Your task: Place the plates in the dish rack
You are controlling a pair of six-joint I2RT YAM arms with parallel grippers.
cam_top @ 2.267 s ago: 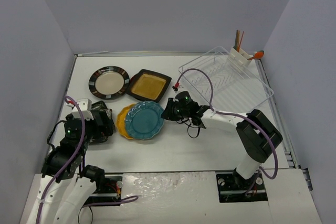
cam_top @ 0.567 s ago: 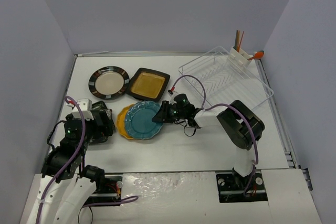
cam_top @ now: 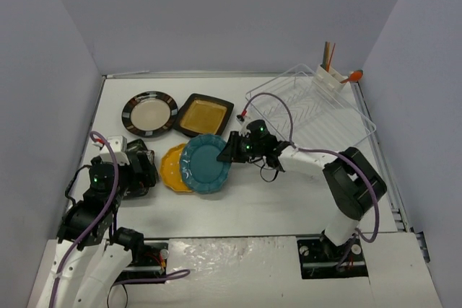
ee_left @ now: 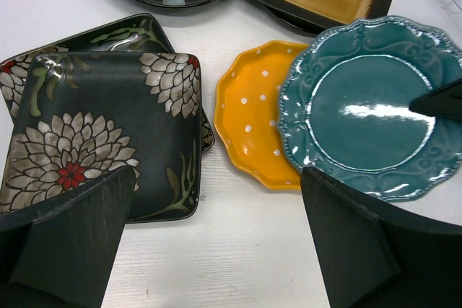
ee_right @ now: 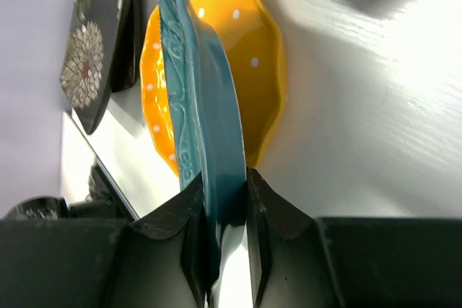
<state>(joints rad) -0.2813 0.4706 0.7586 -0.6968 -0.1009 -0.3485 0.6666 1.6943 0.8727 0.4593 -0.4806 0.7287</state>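
My right gripper (cam_top: 227, 152) is shut on the right rim of the teal scalloped plate (cam_top: 206, 164) and holds it lifted and tilted over an orange dotted plate (cam_top: 172, 168). In the right wrist view the fingers (ee_right: 189, 230) pinch the teal plate's edge (ee_right: 206, 113). My left gripper (ee_left: 216, 250) is open and empty, hovering near two stacked black floral square plates (ee_left: 108, 124). The striped-rim round plate (cam_top: 149, 113) and the black square plate with amber centre (cam_top: 204, 116) lie at the back. The white wire dish rack (cam_top: 317, 117) stands at the far right.
A white cutlery caddy (cam_top: 331, 77) with utensils sits at the rack's far corner. The right arm's purple cable (cam_top: 283, 110) loops over the rack's near-left edge. Grey walls enclose the table on three sides.
My right gripper has closed on the teal plate's rim and raised it, tilting it up off the orange plate. The left arm has not moved.
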